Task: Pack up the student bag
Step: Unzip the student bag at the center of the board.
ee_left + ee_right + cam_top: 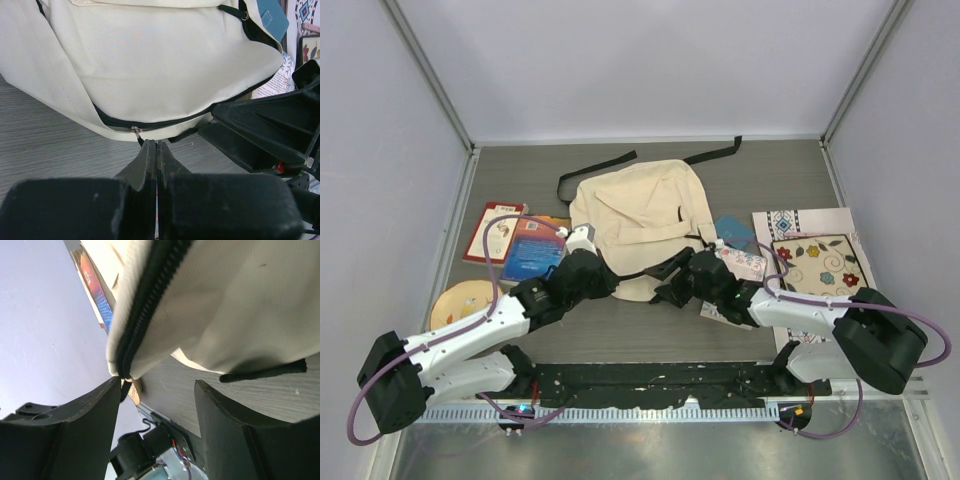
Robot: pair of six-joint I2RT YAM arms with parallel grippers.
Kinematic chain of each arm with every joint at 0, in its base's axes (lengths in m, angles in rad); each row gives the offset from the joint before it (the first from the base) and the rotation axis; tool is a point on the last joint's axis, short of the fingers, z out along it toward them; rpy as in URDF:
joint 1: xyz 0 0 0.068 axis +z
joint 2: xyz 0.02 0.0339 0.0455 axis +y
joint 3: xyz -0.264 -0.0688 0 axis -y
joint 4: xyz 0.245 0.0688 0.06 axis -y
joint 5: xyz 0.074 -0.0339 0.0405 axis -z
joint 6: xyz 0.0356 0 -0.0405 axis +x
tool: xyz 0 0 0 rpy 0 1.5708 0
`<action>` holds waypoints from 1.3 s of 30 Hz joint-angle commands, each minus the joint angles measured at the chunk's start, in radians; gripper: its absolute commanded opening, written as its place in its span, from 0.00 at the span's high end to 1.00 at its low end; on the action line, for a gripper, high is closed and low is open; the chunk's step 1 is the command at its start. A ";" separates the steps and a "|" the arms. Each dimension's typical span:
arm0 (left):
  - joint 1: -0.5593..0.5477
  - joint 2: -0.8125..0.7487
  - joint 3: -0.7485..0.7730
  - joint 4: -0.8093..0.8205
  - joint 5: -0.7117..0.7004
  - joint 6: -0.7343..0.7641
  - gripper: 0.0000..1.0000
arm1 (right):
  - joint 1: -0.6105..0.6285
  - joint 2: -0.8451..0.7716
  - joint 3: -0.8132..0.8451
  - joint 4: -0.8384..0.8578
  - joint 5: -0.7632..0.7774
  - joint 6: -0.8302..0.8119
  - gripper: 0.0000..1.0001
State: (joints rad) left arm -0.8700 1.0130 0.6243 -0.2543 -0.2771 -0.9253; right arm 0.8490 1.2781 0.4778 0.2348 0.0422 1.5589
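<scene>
Left gripper (156,144): nearest the lens in its own wrist view. The jaws are pressed together, apparently pinching the black tab of the zip pull (136,131).
Right gripper (159,385): jaws spread with the bag's zipped edge between them. One finger touches the seam corner and nothing is clamped.
Student bag (640,220): lies flat mid-table with its straps toward twelve o'clock. The zip along its six o'clock edge looks closed.
Loose items: books (530,255) at nine o'clock of the bag and a flowered pouch (815,265) at three o'clock, both outside it.
Step in hand (judged): opening the main zip.
Method advised: close the right jaws on the cloth beside the track to anchor it. Draw the pull along the line of the teeth, not upward, and keep the pull gentle so the soft fabric neither bunches nor jams the slider.
View comparison: only the left wrist view shows the pull and the pressed fingers. All three views show the gap between the right jaws. The top view alone gives the whole layout.
</scene>
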 commanded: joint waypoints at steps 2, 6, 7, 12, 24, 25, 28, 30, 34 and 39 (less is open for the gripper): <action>0.002 -0.024 0.006 0.026 -0.007 0.025 1.00 | 0.013 0.017 0.082 0.092 0.110 0.032 0.34; 0.002 -0.017 0.009 0.027 -0.008 0.029 1.00 | 0.019 0.018 0.108 0.046 0.134 0.024 0.34; 0.002 -0.016 0.012 0.027 -0.008 0.029 1.00 | 0.022 0.020 0.107 0.046 0.142 0.029 0.34; 0.002 -0.011 0.023 0.026 -0.005 0.034 1.00 | 0.024 0.078 0.160 -0.011 0.147 0.039 0.35; 0.002 -0.024 0.034 0.006 -0.016 0.043 1.00 | 0.035 0.144 0.203 -0.045 0.117 0.050 0.51; 0.002 -0.024 0.034 0.007 -0.016 0.043 1.00 | 0.035 0.145 0.202 -0.045 0.116 0.046 0.60; 0.002 -0.022 0.040 -0.003 -0.020 0.045 1.00 | 0.035 0.142 0.196 -0.048 0.117 0.029 0.80; 0.002 -0.022 0.046 -0.017 -0.031 0.052 1.00 | 0.036 0.118 0.180 -0.054 0.130 0.018 0.90; 0.005 -0.031 0.072 -0.123 -0.120 0.071 1.00 | 0.024 0.043 0.127 -0.084 0.174 -0.069 0.99; 0.084 -0.031 0.077 -0.223 -0.200 0.131 1.00 | 0.015 0.000 0.071 -0.115 0.142 -0.161 0.99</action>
State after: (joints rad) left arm -0.8497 1.0046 0.6666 -0.3729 -0.3660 -0.8581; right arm 0.8738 1.3277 0.5880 0.1493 0.1547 1.4921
